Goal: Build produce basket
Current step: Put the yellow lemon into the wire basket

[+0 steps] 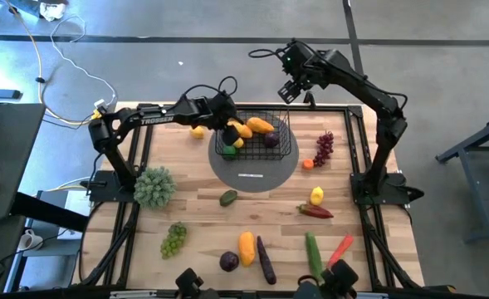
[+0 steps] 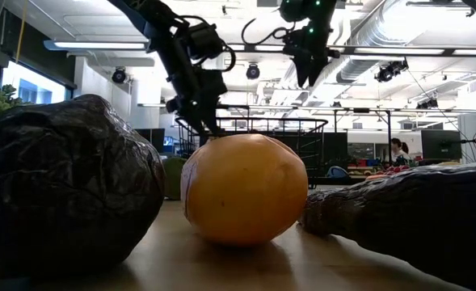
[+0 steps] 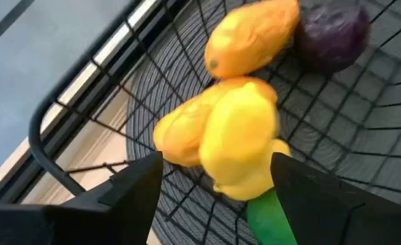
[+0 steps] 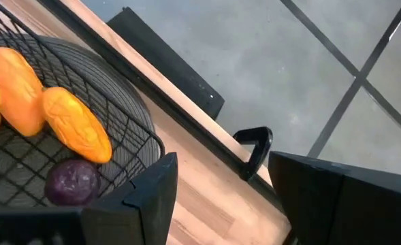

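Your black wire-grid basket [image 1: 256, 137] sits on a round grey disc [image 1: 252, 170] just above the centre of the high view. It already holds several pieces, among them a yellow toy lemon [image 3: 237, 139], two orange pieces [image 4: 74, 126] and a dark purple round fruit [image 4: 71, 182]. The left gripper [image 1: 230, 133] hangs over the basket's left half. In its wrist view, its fingers [image 3: 129, 187] stand apart on either side of the lemon and do not press it, so judge the piece released or nearly so. The right gripper [image 1: 290, 90] is held off the upper right of the basket, over the table's far edge, its fingers parted and carrying nothing.

Much of the rest of the produce lies across the lower half of the wooden table [image 1: 369, 249]: green grapes [image 1: 173, 239], a red pepper [image 1: 315, 212], a green cucumber [image 1: 313, 253], a long dark aubergine [image 1: 265, 260].

Expect these toys to be light, smooth and hollow-feeling, so they will probably roll or squirt from a tight pinch. Take long pieces across the narrow middle and round ones across their widest part. The grape clusters look bumpy and should hold well. The basket looks stiff but light; a bump on its rim could slide it.
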Controlling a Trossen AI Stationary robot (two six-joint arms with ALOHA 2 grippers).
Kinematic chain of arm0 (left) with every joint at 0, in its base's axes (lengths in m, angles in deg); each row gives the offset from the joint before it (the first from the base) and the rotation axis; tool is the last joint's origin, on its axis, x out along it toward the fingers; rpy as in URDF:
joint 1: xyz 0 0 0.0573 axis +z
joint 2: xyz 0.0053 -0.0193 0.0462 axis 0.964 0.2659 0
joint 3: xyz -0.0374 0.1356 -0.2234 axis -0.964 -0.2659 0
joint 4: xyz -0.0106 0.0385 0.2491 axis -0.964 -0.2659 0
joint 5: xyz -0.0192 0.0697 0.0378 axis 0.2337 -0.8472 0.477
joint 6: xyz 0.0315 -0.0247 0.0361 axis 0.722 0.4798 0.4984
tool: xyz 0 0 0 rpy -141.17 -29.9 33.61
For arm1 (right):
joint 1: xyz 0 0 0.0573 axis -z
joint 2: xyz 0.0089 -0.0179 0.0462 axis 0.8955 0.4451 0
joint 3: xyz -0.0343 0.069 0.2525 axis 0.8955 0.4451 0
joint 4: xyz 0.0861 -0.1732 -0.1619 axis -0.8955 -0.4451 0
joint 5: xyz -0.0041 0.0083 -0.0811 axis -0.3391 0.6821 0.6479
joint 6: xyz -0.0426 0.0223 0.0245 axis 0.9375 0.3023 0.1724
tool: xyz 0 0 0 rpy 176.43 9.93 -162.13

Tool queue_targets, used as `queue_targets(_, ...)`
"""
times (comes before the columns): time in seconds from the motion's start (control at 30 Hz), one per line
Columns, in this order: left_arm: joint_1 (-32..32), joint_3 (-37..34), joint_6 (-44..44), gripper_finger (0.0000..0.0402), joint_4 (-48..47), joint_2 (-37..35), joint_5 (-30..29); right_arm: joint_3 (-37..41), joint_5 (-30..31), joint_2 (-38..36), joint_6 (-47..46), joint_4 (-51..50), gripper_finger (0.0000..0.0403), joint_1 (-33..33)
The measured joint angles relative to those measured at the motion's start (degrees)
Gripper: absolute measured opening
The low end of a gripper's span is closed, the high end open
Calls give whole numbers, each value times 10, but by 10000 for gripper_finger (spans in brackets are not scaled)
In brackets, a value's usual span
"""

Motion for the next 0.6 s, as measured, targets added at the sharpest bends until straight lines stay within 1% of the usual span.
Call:
queue_targets(0.13, 0, 40, 17, 260, -28, -1, 9, 0, -19, -14, -9, -15, 211, -2)
queue_targets(0.27, 0, 83, 36, 260, -73, -2, 11, 0, -51, -23, -30, -40, 211, -3)
queue_targets(0.33, 0, 101, 44, 260, -99, -4, 11, 0, -55, -23, -46, -60, 211, -8)
queue_targets(0.5, -1, 111, 78, 260, -143, -35, 17, 1, -75, -23, -88, -127, 211, -32)
queue_targets(0.6, -5, 111, 86, 260, -151, -60, 23, 2, -77, -23, -110, -147, 211, -59)
